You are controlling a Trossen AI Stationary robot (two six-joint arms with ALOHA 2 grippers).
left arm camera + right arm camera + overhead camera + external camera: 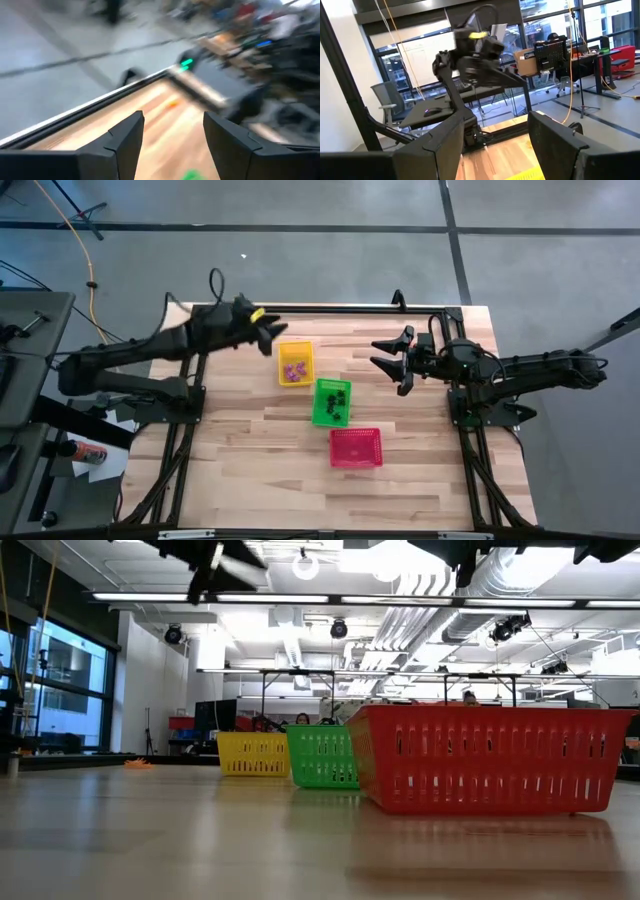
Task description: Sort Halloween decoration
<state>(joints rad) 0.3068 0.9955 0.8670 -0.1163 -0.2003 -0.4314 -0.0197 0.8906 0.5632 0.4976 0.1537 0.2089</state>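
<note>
my left gripper [272, 337] hangs just beside the yellow basket [295, 363], jaws apart, empty. purple trinkets [294, 370] lie in it; black trinkets [336, 402] in the green basket [331, 401] next along. beyond, my right gripper [388, 353] waits wide, empty.

The Halloween decoration shows as clusters of tiny trinkets lying loose on basket floors. The purple trinkets [293, 370] sit bunched inside the yellow basket [295, 347], just beside and below the left pincer [268, 332], which hovers at that basket's far corner. The black trinkets [337, 402] lie scattered inside the green basket [321, 416], between the two pincers and nearer the right pincer [393, 361]. Single shapes are too small to tell. A small orange speck [138, 764] rests on the surface, well apart from the baskets.
</note>
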